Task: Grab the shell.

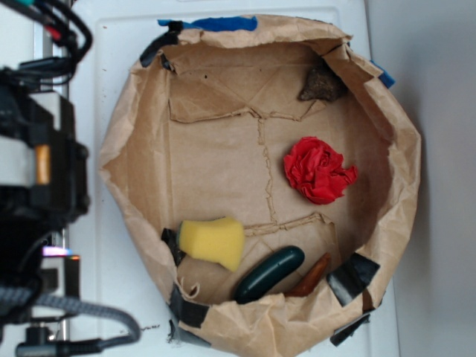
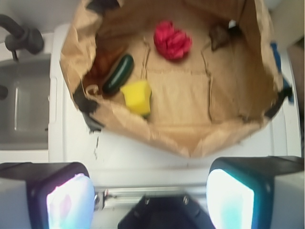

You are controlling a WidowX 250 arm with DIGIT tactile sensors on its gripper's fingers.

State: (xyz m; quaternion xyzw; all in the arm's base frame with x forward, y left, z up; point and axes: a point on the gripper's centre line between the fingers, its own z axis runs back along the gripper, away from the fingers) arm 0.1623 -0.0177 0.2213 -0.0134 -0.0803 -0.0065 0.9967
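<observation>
1. Tool (image 2: 150,191): the wrist view shows its two pale pads (image 2: 231,198) set wide apart at the bottom edge, with nothing between them. It is fully spread and holds nothing. It hangs outside the container, above the white counter (image 2: 143,152).
2. Container: a shallow, crumpled brown paper bag (image 1: 126,149) with its rim rolled down and patched with black tape, lying open on the counter.
3. Target: the shell (image 1: 312,277), a small glossy orange-brown piece tapering to a point, lies on the bag floor hard against the wall. In the wrist view it is a dim reddish-brown shape (image 2: 102,64) in shadow, its outline unclear.
4. Neighbours: a dark green glossy pod (image 1: 269,274) lies just beside the shell, roughly parallel; whether they touch cannot be told. A yellow sponge block (image 1: 214,241) sits near the pod. A crumpled red cloth ball (image 1: 318,169) and a dark brown rough lump (image 1: 321,83) lie well apart.
5. Governing relation: from the tool, the shell lies ahead and left, beyond the pod. Its long axis runs diagonally along the wall.
6. Judgement: approach not yet begun; the wall and pod leave little clearance for the pads.
</observation>
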